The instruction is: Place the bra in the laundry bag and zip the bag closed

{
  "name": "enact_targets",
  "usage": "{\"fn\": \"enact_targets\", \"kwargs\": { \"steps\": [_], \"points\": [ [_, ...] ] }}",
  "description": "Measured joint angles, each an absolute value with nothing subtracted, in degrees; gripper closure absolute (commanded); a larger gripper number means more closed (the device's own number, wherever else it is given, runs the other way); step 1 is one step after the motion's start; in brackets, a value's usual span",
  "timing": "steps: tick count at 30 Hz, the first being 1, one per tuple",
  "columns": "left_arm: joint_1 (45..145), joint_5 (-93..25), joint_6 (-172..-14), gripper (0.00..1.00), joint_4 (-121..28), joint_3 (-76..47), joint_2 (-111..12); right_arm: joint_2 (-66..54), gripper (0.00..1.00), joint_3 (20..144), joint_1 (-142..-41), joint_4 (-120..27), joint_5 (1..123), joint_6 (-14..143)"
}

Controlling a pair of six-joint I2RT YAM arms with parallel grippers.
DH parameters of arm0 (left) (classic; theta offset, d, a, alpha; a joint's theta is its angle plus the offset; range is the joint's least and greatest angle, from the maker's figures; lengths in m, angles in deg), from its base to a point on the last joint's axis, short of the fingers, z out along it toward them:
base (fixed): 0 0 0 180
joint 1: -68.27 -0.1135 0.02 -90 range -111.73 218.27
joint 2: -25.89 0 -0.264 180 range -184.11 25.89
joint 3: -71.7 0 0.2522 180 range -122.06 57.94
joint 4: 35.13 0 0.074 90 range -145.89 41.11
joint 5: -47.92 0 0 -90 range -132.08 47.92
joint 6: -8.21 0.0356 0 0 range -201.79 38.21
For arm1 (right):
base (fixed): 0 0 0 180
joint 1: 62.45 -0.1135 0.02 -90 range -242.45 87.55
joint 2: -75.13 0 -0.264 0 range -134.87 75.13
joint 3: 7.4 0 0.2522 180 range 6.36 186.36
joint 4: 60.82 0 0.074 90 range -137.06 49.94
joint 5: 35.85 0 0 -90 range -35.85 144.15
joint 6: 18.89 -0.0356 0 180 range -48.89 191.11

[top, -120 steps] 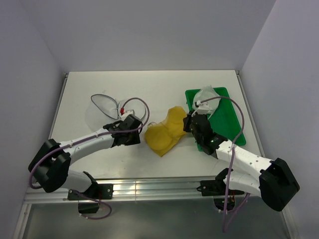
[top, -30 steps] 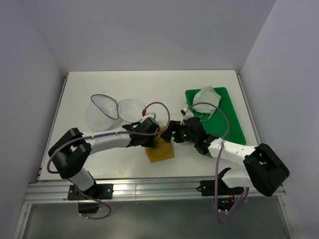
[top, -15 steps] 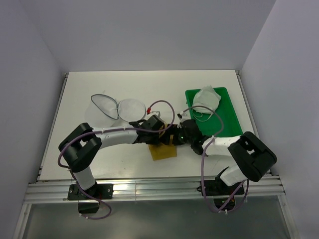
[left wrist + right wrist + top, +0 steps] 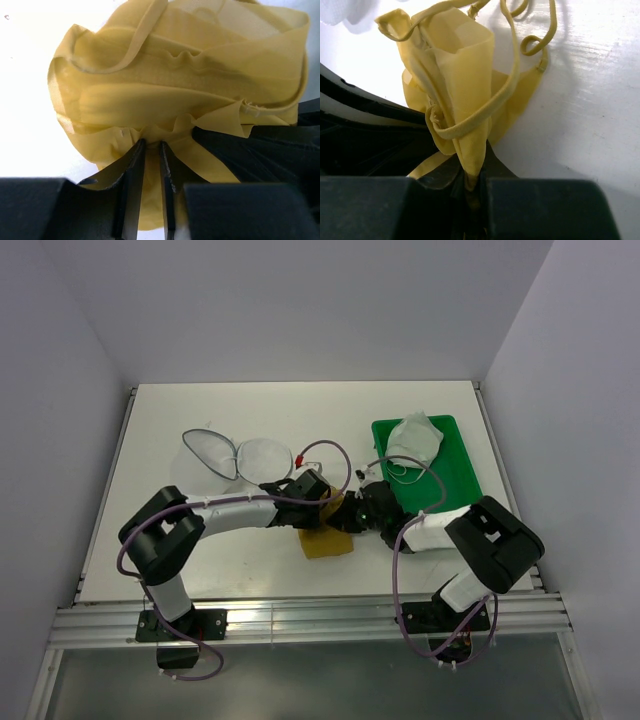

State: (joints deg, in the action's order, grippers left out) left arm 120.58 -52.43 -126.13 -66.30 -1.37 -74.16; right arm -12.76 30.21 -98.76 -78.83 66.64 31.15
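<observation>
Currently the bra [image 4: 175, 85] is pinched by right gripper only, with left gripper [image 4: 151, 146] slightly open at the cloth.
It could be overstretched or let slip if pulled opposite ways before the laundry bag [image 4: 230, 458], at ten o'clock, is reached.

The white table [image 4: 200, 410] carries three things. The laundry bag [image 4: 235, 455] lies left of the middle, spread open into two round mesh halves side by side, with a dark zipper rim showing on the left half. The bra [image 4: 327, 542], bunched into a mustard-yellow wad, rests near the middle of the table, closer to the near edge than the far one. A green tray [image 4: 462, 470] sits by the right edge, well apart from the bag.
</observation>
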Motion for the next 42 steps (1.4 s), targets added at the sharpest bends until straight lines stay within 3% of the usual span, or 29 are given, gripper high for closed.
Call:
{"fn": "enact_targets", "kwargs": {
  "steps": [4, 6, 14, 21, 32, 37, 40, 41, 42],
  "points": [
    [120.58, -53.39, -125.93, 0.61, -68.23, -2.44, -73.55, -12.39, 0.93, 30.17, -98.78, -78.46, 65.87, 30.60],
    [120.58, -55.47, -125.71, 0.50, -71.72, -3.32, -71.67, -11.56, 0.94, 30.13, -98.78, -77.85, 65.43, 30.47],
    [114.09, -72.98, -126.15, 0.36, -92.22, -22.33, -60.19, -7.76, 0.94, 30.39, -98.78, -73.17, 63.45, 30.51],
    [97.33, -89.26, -127.17, 0.36, -106.23, -31.99, -64.80, -6.84, 0.95, 34.04, -98.78, -67.92, 62.99, 31.43],
    [85.04, -90.92, -123.83, 0.37, -107.06, -32.15, -77.24, -3.74, 0.96, 38.19, -98.78, -61.45, 63.27, 33.13],
    [84.94, -90.53, -122.69, 0.39, -106.21, -33.20, -81.39, -1.90, 0.96, 38.39, -98.78, -59.79, 63.25, 33.29],
    [84.85, -89.67, -121.84, 0.56, -105.38, -33.83, -82.75, -1.79, 0.96, 39.68, -98.78, -57.96, 63.23, 33.31],
    [84.85, -89.19, -121.43, 0.73, -104.97, -33.90, -82.88, -1.79, 0.96, 40.49, -98.78, -57.12, 63.23, 33.38],
    [84.85, -88.76, -121.45, 0.79, -104.70, -33.90, -82.88, -1.79, 0.96, 41.47, -98.78, -56.32, 63.25, 33.48]
  ]
}}
